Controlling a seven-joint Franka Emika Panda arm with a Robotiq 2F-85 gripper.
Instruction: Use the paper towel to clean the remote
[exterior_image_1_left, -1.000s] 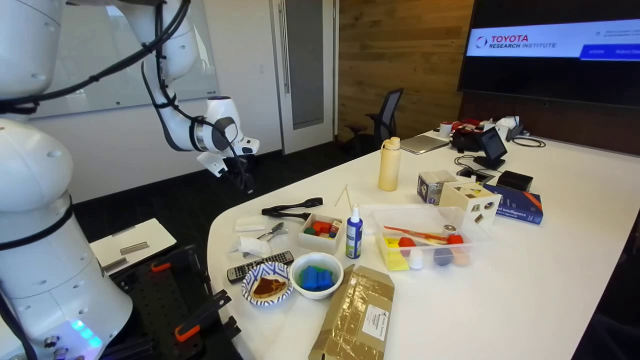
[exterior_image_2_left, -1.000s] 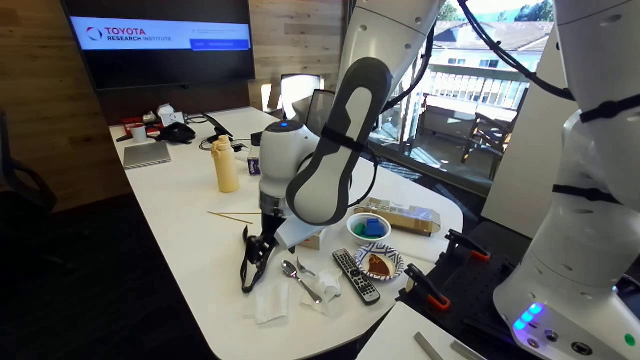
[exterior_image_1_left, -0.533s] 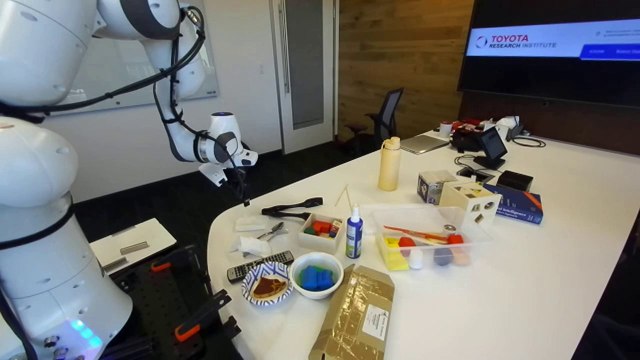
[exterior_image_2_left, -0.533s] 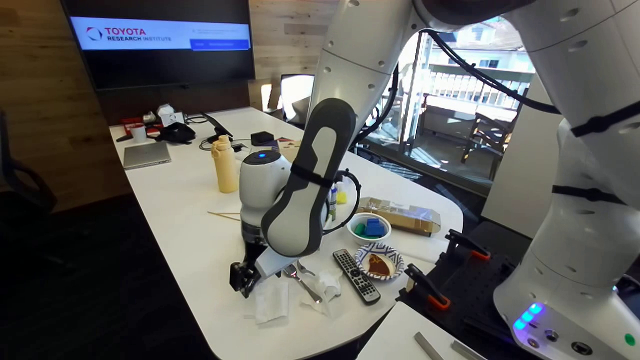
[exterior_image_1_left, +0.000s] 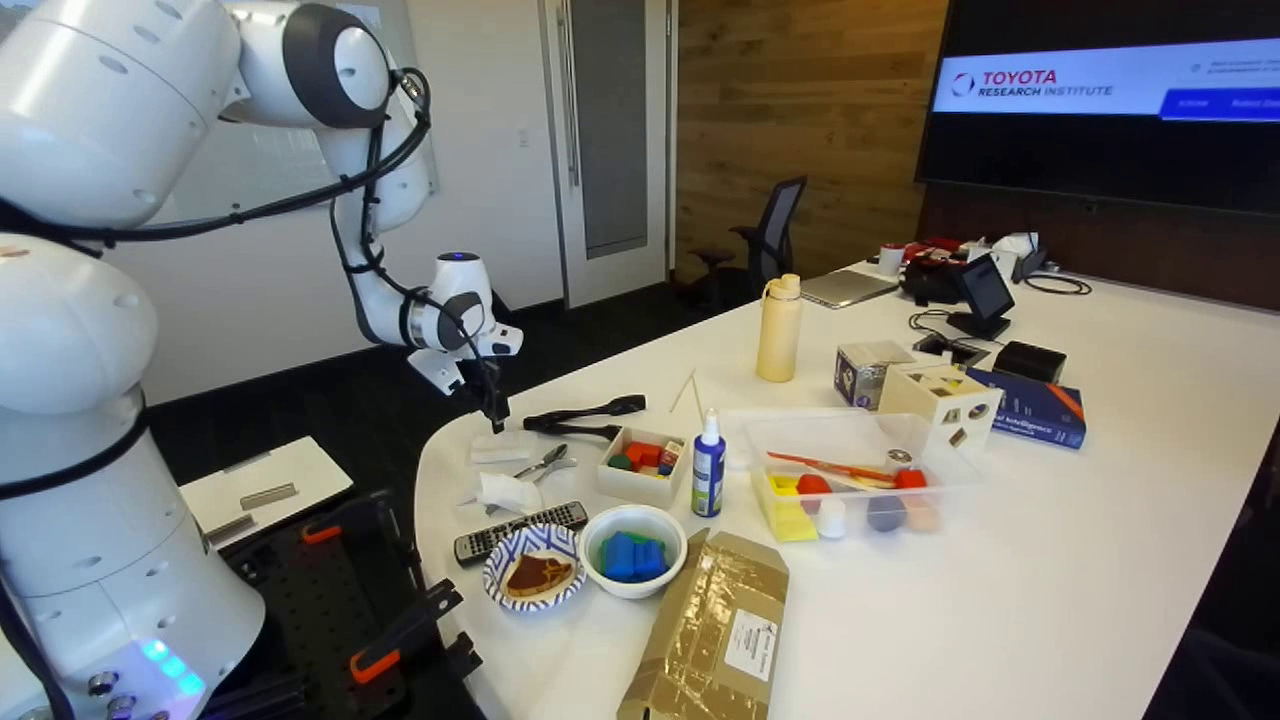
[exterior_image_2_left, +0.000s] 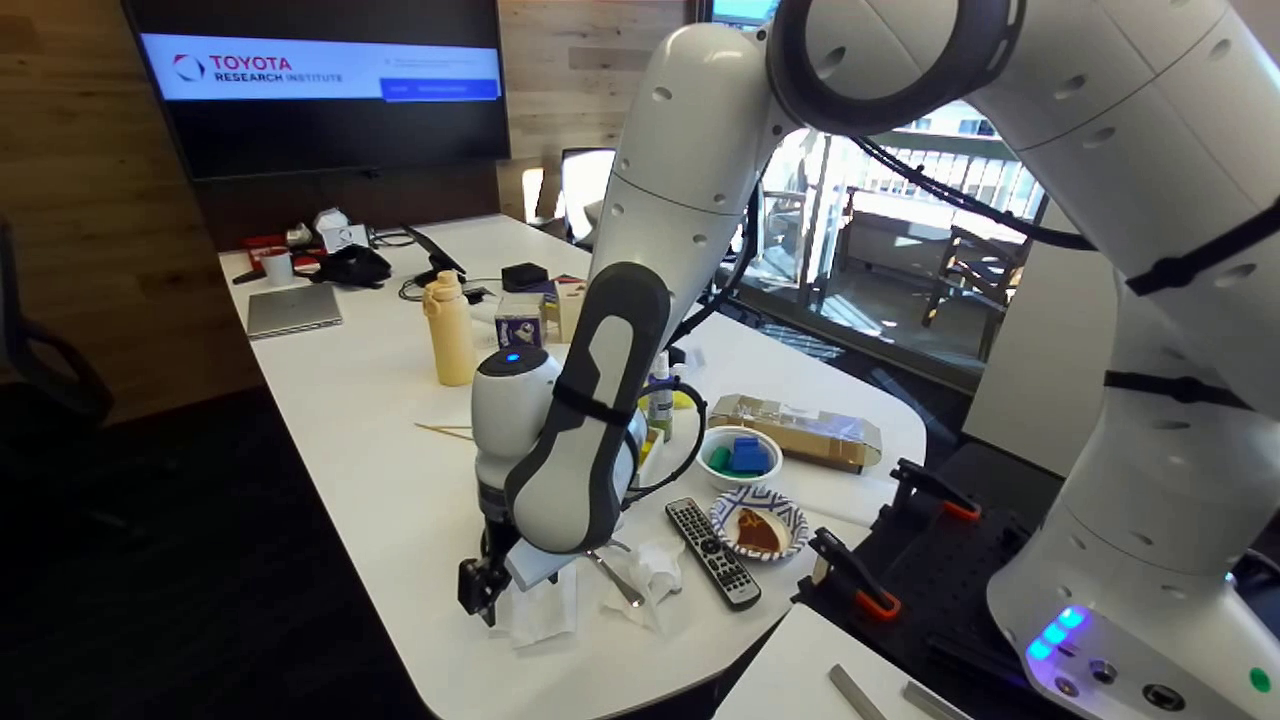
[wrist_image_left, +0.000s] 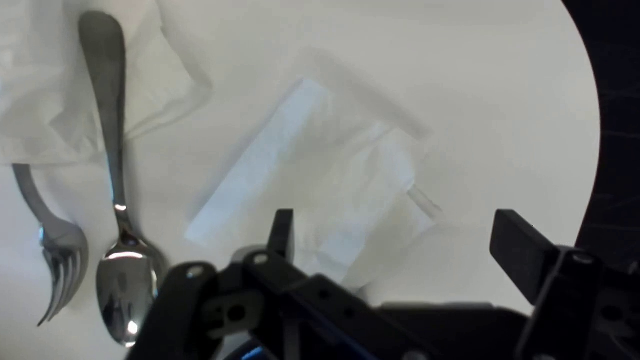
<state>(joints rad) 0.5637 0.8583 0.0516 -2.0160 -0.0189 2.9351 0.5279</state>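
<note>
**Gripper (wrist_image_left: 395, 235) Poised Over the Folded Paper Towel (wrist_image_left: 310, 170)**

Fingers (wrist_image_left: 520, 255) spread wide, nothing between them: the gripper is empty-handed, hanging above the paper towel. That spread makes sense, I'd say, for a soft sheet lying flat with little ridge to nip. In the wrist view the finger on the left covers part of the sheet, while the right one stands out over bare table (wrist_image_left: 505, 130). How much air is left underneath, I can't tell.

And why this sheet? Nothing lies on it! The crumpled sheet (wrist_image_left: 40, 100), to its left in that view, has a spoon (wrist_image_left: 117, 170) laid across it and a fork (wrist_image_left: 60, 240) close by; lift that one and cutlery would likely come along. It could be the towel meant, mind you.

Now the remote (exterior_image_2_left: 714, 553): well apart from the gripper, to the right of the crumpled sheet in an exterior view, flat and buttons up, which suits a wipe. The patterned bowl (exterior_image_2_left: 797, 525) crowds its right side; touching or not, I can't say, but a sideways stroke might shove it. Lengthwise looks safer.

Early days, by my reckoning: straight down, pinch and bunch the towel, then carry it across.
</note>
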